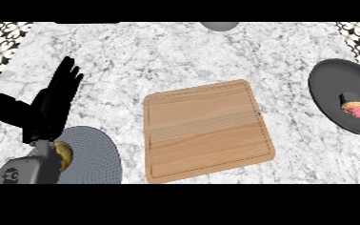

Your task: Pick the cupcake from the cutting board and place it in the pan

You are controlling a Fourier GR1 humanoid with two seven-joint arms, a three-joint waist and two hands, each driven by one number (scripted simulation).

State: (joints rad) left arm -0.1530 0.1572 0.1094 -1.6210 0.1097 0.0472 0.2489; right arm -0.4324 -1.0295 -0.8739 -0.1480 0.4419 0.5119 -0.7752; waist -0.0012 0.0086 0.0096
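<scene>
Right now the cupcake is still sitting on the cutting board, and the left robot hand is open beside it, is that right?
Not quite: the head view shows the cutting board bare. The cupcake already lies in the pan at the right edge. The left robot hand is open, as you said.

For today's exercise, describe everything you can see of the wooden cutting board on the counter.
The cutting board is a light wooden slab, roughly square with rounded corners, grain running across it and a shallow groove just inside its edge. It lies flat on the marble counter, turned slightly askew, near the middle of the view. Nothing rests on it and no hand touches it.
</scene>
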